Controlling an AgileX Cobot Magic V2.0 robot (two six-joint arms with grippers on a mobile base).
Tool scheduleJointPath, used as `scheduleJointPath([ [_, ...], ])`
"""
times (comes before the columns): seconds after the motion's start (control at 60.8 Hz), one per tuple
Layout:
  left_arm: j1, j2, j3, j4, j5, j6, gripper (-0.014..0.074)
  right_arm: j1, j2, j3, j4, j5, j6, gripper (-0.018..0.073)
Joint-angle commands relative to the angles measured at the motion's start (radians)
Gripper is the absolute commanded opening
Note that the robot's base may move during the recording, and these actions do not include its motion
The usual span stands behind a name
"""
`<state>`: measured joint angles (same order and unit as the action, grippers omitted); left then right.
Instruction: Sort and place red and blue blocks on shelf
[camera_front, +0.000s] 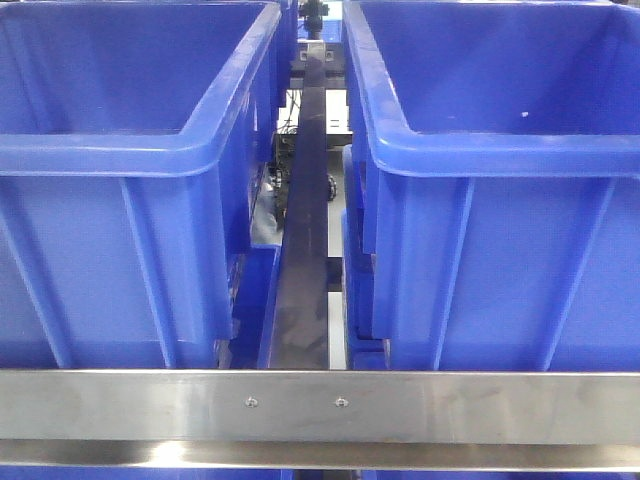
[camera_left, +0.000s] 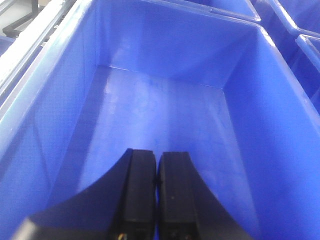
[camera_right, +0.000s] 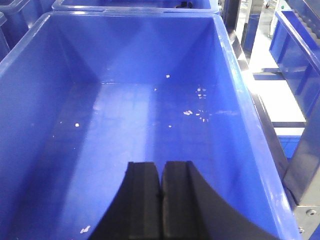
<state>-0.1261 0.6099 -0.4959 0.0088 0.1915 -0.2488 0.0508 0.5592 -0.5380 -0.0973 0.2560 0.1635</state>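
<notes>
1. Over the two large blue plastic bins on the brushed-steel shelf (camera_front: 320, 405), each arm hangs above one: the left gripper (camera_left: 157, 170) over the left bin (camera_front: 130, 150), the right gripper (camera_right: 161, 180) over the right bin (camera_front: 500, 150).
2. Both pairs of black jaws are pressed together, nothing visible between them.
3. Neither the red nor the blue block shows in any view; from each wrist, toward 12 o'clock lies only bare bin floor, with white flecks in the right bin.
4. With no block in sight, I cannot judge which arm is nearer or how a block lies.

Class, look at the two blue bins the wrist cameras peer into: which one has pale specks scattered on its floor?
The bin under the right tool: its floor carries white flecks, while the left tool's bin floor looks clean.
</notes>
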Motion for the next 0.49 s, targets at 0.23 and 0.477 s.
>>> scheduleJointPath([
  [0.23,0.002,-0.001,-0.028,-0.003,-0.089,-0.006,0.0144,0.004,0.0,-0.031,-0.008,-0.093,-0.005,0.005],
  [0.477,0.002,-0.001,-0.028,-0.003,-0.089,-0.006,0.0144,0.004,0.0,-0.031,-0.022,-0.091,-0.006,0.005],
])
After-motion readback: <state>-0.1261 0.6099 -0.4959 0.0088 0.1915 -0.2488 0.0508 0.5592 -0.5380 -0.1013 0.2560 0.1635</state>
